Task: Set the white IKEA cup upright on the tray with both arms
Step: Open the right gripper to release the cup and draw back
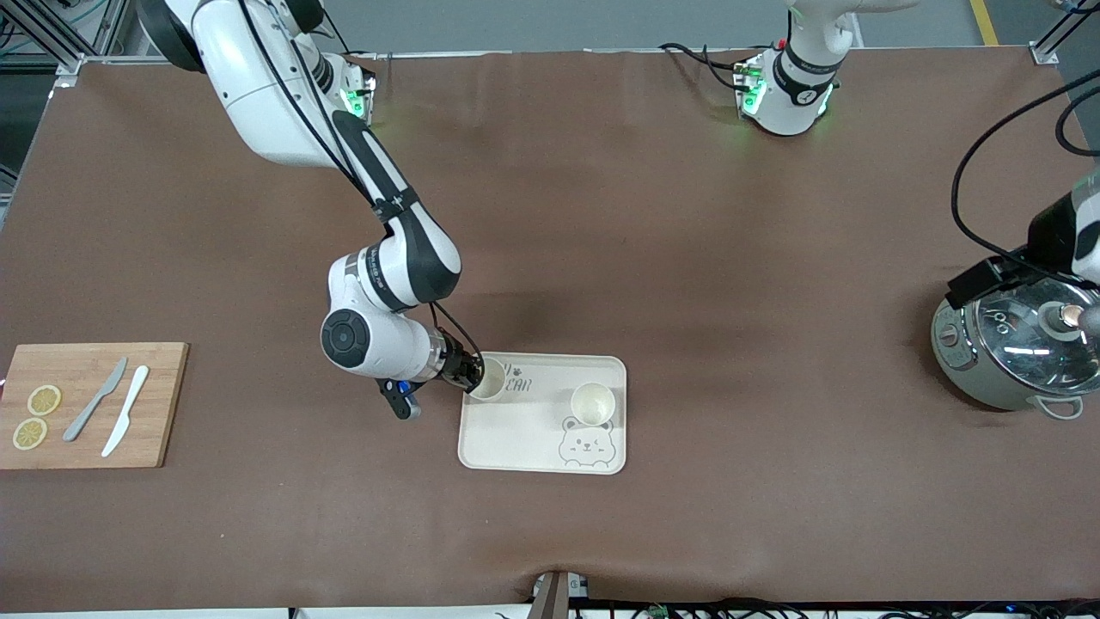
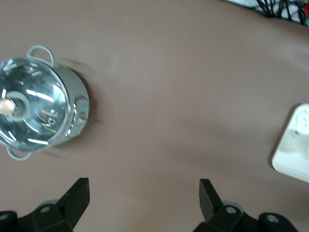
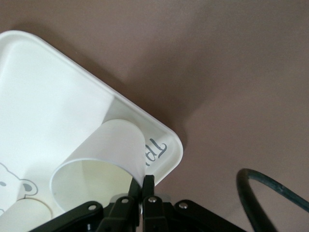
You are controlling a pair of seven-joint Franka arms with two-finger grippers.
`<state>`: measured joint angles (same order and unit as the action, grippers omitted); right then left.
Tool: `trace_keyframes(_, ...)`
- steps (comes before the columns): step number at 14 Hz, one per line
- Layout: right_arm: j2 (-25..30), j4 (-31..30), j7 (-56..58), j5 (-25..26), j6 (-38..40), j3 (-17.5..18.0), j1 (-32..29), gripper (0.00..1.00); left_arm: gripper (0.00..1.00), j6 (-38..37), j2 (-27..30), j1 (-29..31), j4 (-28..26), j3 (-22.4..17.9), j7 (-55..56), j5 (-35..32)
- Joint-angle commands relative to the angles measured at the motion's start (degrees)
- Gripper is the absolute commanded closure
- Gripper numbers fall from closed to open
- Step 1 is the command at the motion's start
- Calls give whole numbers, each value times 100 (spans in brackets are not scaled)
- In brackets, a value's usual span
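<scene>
Robotics lab: two arms [image 1: 378,258] bolted to brown-covered table [image 1: 687,258].

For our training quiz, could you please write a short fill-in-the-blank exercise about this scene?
1. The right claw is shut on the rim of a white ____.
2. Both cups stand on the cream ____.
3. The left claw is open over the bare table beside the lidded ____.
4. Two lemon slices lie on the wooden ____.

Missing words: cup; tray; pot; board.

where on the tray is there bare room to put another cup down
Free: the tray strip nearest the front camera, beside the bear drawing, and the gap between the two cups. Crowded: the corner where the right end effector pinches one cup; the second cup stands above the bear.
</scene>
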<state>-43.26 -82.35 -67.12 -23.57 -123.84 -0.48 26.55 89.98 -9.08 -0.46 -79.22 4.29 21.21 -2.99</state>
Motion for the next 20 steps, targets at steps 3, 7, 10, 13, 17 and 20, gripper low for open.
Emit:
trace_keyframes(3, 53, 262, -29, 123, 123, -49, 131, 0, 0, 143, 1109, -384, -1261, -507, -521, 132)
trace_keyframes(7, 107, 955, -20, 169, 1674, -215, -158, 0, 0, 99, 1207, -253, -1298, -509, -987, 141)
trace_keyframes(10, 98, 1747, 15, 212, 3214, -260, -623, 0, 0, 151, 1154, -279, -1245, -482, -1137, 123)
trace_keyframes(13, 203, 1784, 837, 798, 3935, -295, -835, 0, 0, 213, 1163, -306, -1192, -369, -1119, 132)
trace_keyframes(17, 529, 1784, 2395, 871, 4262, -312, -1643, 0, 0, 56, 1233, -271, -1201, -324, -1137, 123)
trace_keyframes(20, 1116, 1775, 3255, 1459, 4254, -277, -1794, 0, 0, 29, 1198, -288, -1210, -324, -1128, 80)
